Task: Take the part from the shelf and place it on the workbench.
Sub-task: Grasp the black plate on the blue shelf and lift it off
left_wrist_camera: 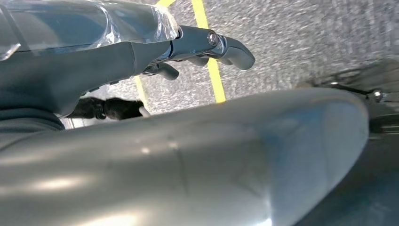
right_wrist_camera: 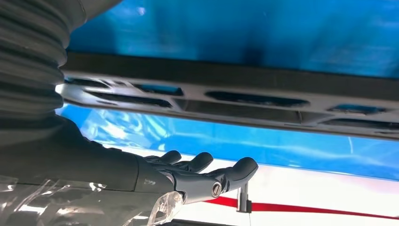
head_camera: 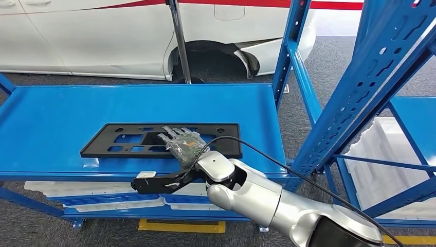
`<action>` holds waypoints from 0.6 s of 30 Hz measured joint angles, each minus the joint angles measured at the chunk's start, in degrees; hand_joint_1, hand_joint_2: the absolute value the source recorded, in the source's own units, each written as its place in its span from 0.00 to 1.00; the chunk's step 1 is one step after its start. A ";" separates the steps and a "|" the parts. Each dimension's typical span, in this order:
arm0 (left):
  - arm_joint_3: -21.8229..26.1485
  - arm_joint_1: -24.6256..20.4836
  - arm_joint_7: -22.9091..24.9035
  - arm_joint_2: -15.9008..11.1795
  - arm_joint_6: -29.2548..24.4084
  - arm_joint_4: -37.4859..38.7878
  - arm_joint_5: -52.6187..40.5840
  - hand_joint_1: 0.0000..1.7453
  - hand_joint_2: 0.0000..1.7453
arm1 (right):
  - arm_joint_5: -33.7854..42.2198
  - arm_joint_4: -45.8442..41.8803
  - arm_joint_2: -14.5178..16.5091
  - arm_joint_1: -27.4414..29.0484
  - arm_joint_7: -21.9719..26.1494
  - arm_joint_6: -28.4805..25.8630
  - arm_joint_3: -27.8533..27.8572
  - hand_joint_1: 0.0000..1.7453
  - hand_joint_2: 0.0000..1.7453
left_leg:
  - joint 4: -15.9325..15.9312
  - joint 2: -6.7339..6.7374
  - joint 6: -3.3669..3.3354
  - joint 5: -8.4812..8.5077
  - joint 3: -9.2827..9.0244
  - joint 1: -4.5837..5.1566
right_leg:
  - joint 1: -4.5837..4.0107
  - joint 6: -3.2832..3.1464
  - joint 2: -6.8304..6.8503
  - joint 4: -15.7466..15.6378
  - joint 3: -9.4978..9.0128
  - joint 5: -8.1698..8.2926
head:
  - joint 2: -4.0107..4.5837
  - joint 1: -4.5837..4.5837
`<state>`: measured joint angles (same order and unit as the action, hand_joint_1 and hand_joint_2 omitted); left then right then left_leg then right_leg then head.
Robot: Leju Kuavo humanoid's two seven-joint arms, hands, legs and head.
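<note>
The part (head_camera: 123, 141) is a flat black rectangular plate with several cut-outs, lying on the blue shelf board (head_camera: 56, 118). My right hand (head_camera: 182, 144), wrapped in clear film, is stretched over the part's right middle with its fingers apart and nothing in them. In the right wrist view the fingers (right_wrist_camera: 207, 172) stand a little off the part (right_wrist_camera: 263, 101), with blue shelf showing between them. My left hand (left_wrist_camera: 207, 44) hangs beside my body above the grey floor, its fingers loosely extended and holding nothing.
Blue shelf uprights (head_camera: 380, 77) rise at the right, close to my right arm. White foam trays (head_camera: 383, 149) lie in the bay to the right, and others (head_camera: 103, 203) on the level below. A white car (head_camera: 103, 36) stands behind. A yellow floor line (head_camera: 180, 225) runs below.
</note>
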<state>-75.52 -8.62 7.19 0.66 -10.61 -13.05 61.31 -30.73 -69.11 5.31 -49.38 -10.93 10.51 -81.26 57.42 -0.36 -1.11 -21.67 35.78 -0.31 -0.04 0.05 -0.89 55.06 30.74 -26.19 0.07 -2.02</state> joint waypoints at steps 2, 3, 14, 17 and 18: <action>0.00 -0.03 0.01 -0.05 0.00 0.00 0.00 0.00 0.00 | 0.00 0.01 0.01 -0.04 -0.01 -0.01 0.00 0.00 1.00 | -2.59 -0.01 -0.49 0.20 -1.30 0.42 | -0.09 0.46 -0.02 -0.09 -0.10 -0.30 | 0.00 -0.02; 0.00 0.00 0.01 -0.04 0.00 0.00 0.00 0.00 0.00 | 0.00 0.02 0.02 -0.06 -0.01 -0.02 0.00 0.00 1.00 | -2.82 -0.02 -0.57 0.18 -1.37 0.44 | -0.07 0.71 -0.03 -0.19 -0.12 -0.39 | 0.00 -0.03; 0.00 0.22 0.02 -0.03 -0.08 0.02 -0.27 0.00 0.00 | -0.02 0.08 -0.03 0.31 0.00 -0.15 -0.01 0.00 1.00 | -3.66 -0.11 -1.32 -0.78 -3.44 -0.26 | 0.23 2.20 0.37 12.33 8.09 -2.58 | 0.00 0.25; 0.00 0.11 0.02 -0.03 -0.08 0.02 -0.41 0.00 0.00 | -0.02 0.08 0.01 0.23 -0.01 -0.15 -0.01 0.00 1.00 | -3.51 -0.21 -0.60 -1.53 -4.19 -0.04 | 0.18 1.61 0.46 1.33 3.34 2.47 | 0.00 0.25; 0.00 0.05 0.02 -0.04 -0.08 0.02 -0.42 0.00 0.00 | -0.03 0.08 0.04 0.21 -0.02 -0.15 -0.01 0.00 1.00 | -3.39 -0.19 -0.59 -1.78 -4.17 0.10 | 0.15 1.42 0.44 0.16 2.85 2.63 | 0.00 0.24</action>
<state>-75.52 -8.57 7.21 0.62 -10.69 -13.03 60.89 -30.76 -69.02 5.35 -49.17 -10.95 10.35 -81.26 54.03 -0.55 -1.70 -23.45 31.61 -0.21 0.11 1.47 -0.45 55.21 33.59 -23.56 0.07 -1.78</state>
